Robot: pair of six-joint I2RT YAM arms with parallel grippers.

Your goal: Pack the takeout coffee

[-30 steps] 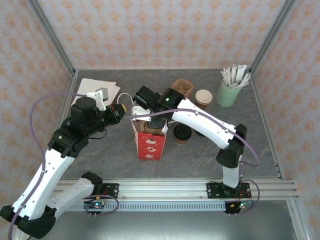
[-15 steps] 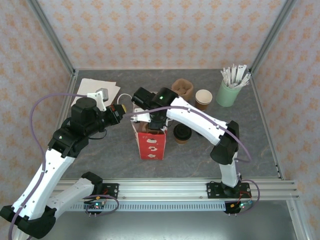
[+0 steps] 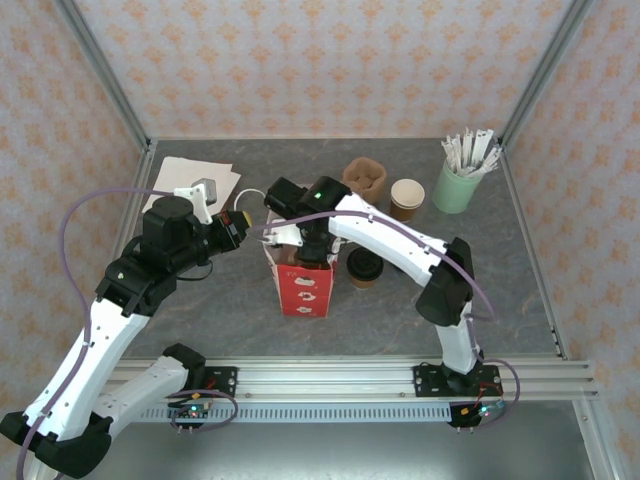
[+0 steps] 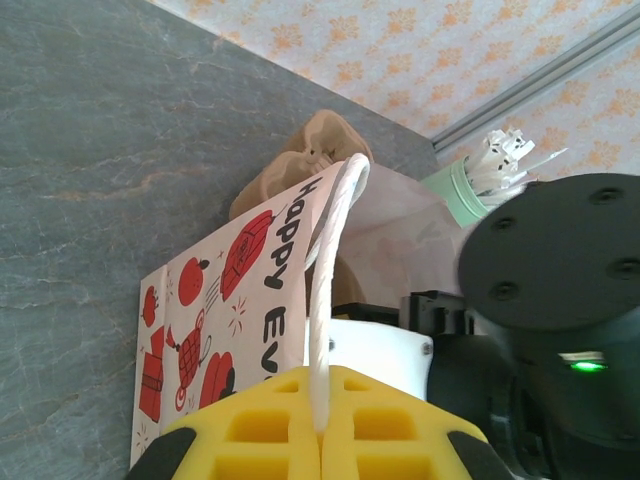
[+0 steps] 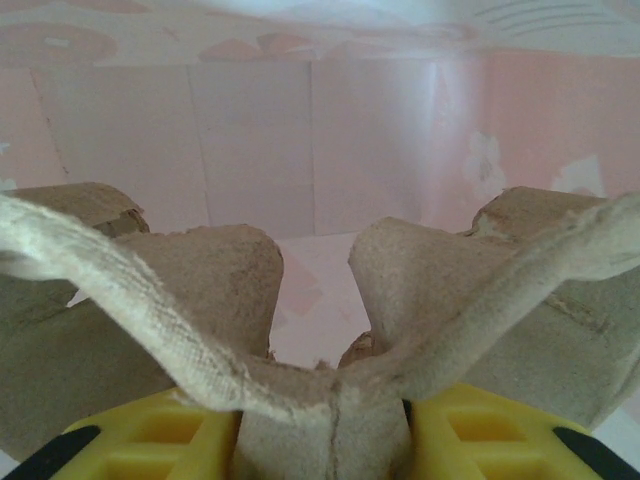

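Nearest, the left fingers [image 4: 320,425] stay clenched on the white cord handle [image 4: 322,290] of the red-and-white printed paper gift bag [image 4: 225,310], holding its mouth open; over the last second the right arm has lowered into that mouth, and the right fingers [image 5: 322,435], clamped on the brown moulded-pulp cup carrier [image 5: 190,290], now sit between the bag's pale inner walls; so the carrier looks nearly seated, yet the small brown kraft paper coffee cup [image 3: 364,266] with its round black plastic lid stands unpacked on the grey worktop [image 3: 200,310], just right of the bag.
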